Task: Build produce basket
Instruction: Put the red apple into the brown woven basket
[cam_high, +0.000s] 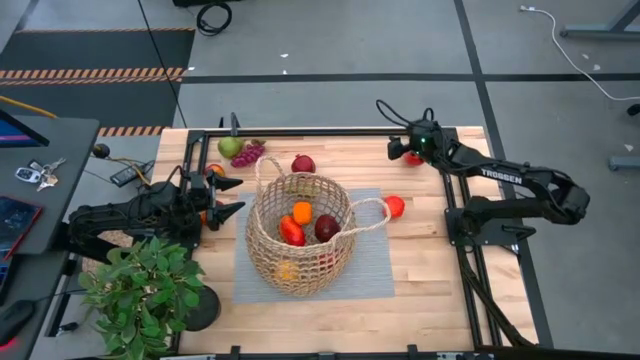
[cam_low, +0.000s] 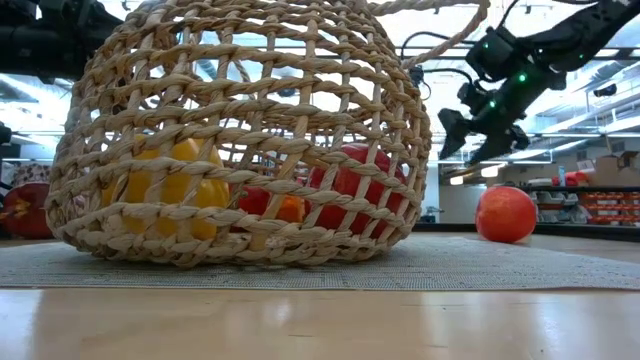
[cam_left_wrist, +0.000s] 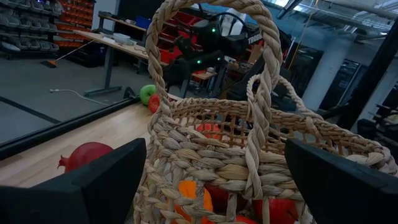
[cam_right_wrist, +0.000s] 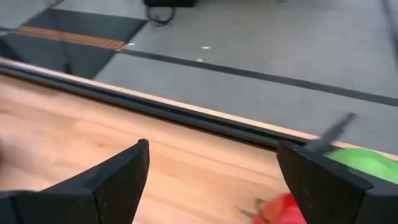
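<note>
**Basket mid-bench, both claws wide**

Basket (cam_high: 300, 235) sits on a grey mat (cam_high: 375, 265) in the middle of the bench (cam_high: 430, 280). We see produce inside it: an orange piece (cam_high: 302, 211), a red one (cam_high: 291, 232) and a maroon one (cam_high: 326, 227). More lies loose: a pear (cam_high: 230, 147) and grapes (cam_high: 248, 154) at the far edge, a pomegranate (cam_high: 302, 163) near them, a red fruit (cam_high: 394, 206) just beside the basket's handle. We find the left claw (cam_high: 226, 197) spread wide and empty beside the basket. The right claw (cam_high: 402, 146) hangs wide and empty over the far edge.
</note>
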